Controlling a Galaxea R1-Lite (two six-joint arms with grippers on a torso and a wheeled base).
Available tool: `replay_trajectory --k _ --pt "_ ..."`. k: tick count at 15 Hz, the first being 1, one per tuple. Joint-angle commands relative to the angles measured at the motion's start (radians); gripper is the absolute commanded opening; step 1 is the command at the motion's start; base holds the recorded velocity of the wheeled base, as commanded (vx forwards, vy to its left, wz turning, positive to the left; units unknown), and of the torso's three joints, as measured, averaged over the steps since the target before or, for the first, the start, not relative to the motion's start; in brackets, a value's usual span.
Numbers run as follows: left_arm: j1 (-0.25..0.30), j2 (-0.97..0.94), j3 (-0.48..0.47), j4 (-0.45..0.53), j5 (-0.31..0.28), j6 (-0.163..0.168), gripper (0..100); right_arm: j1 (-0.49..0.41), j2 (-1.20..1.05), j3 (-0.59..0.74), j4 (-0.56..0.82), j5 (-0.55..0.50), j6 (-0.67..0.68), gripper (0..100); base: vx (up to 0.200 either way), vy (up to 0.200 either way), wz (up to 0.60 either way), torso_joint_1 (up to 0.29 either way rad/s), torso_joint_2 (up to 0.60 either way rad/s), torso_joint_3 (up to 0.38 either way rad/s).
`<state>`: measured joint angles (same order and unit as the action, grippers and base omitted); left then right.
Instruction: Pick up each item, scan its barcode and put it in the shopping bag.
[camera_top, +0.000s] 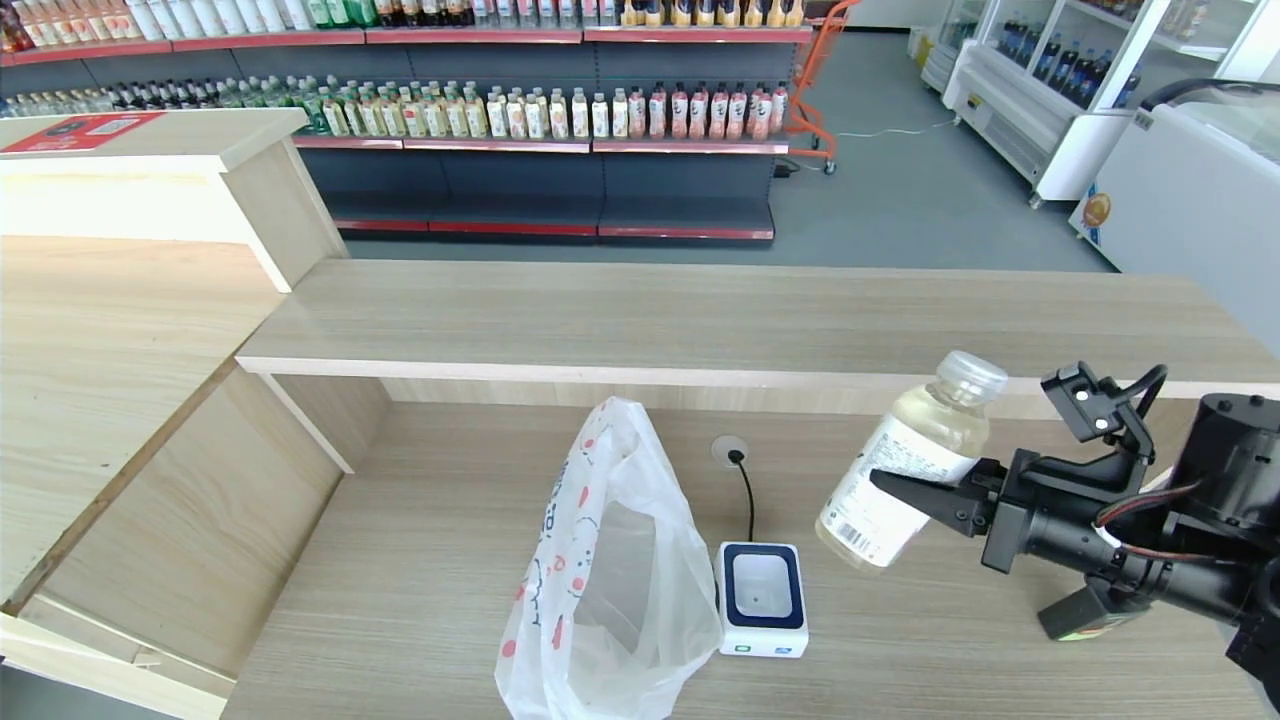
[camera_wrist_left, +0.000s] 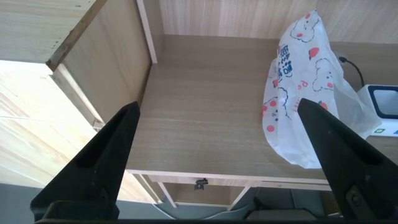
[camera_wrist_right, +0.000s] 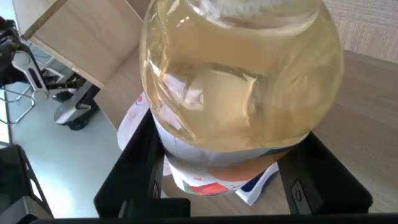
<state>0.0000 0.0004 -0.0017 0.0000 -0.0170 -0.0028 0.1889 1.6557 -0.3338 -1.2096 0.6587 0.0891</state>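
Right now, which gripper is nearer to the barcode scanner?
Right. The right gripper holds the bottle just right of the scanner; the left gripper hangs open beyond the shopping bag.

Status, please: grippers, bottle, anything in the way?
Right gripper shut on bottle, tilted, raised right of scanner. Left gripper open. Nothing between bottle and scanner.

Scanner (camera_top: 762, 598) just beside shopping bag (camera_top: 600, 560), ledge (camera_top: 700, 320) behind
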Motion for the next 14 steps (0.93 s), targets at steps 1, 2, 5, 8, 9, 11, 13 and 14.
replay_trajectory --k 1,2,5,8,9,11,13,14 --pt "0.0 0.0 0.0 -0.002 0.0 0.001 100 0.001 -0.021 0.021 0.001 -0.005 0.0 0 0.0 0.0 0.0 0.0 0.0 0.0" --pt "0.0 0.0 0.0 0.0 0.0 0.001 100 0.001 -0.022 0.029 -0.001 -0.014 0.0 0 0.0 0.0 0.0 0.0 0.0 0.0" --pt "0.0 0.0 0.0 0.0 0.0 0.003 100 0.001 -0.05 0.067 -0.004 -0.051 0.0 0 -0.2 0.0 0.0 0.002 0.0 0.004" --pt "0.0 0.0 0.0 -0.002 0.0 0.0 100 0.001 -0.068 0.082 -0.002 -0.053 0.0 0 0.0 0.0 0.0 0.0 0.0 0.0" --pt "0.0 0.0 0.0 -0.002 0.0 0.001 100 0.0 -0.073 0.082 -0.002 -0.053 0.0 0 0.0 0.0 0.0 0.0 0.0 0.0" --pt "0.0 0.0 0.0 0.0 0.0 0.001 100 0.0 -0.086 0.096 0.001 -0.053 0.0 0 0.0 0.0 0.0 0.0 0.0 0.0" --pt "0.0 0.0 0.0 0.0 0.0 0.0 100 0.0 -0.099 0.118 -0.002 -0.053 0.0 0 0.0 0.0 0.0 0.0 0.0 0.0" --pt "0.0 0.0 0.0 -0.002 0.0 -0.002 100 0.0 -0.099 0.119 -0.002 -0.053 0.0 0 0.0 0.0 0.0 0.0 0.0 0.0"
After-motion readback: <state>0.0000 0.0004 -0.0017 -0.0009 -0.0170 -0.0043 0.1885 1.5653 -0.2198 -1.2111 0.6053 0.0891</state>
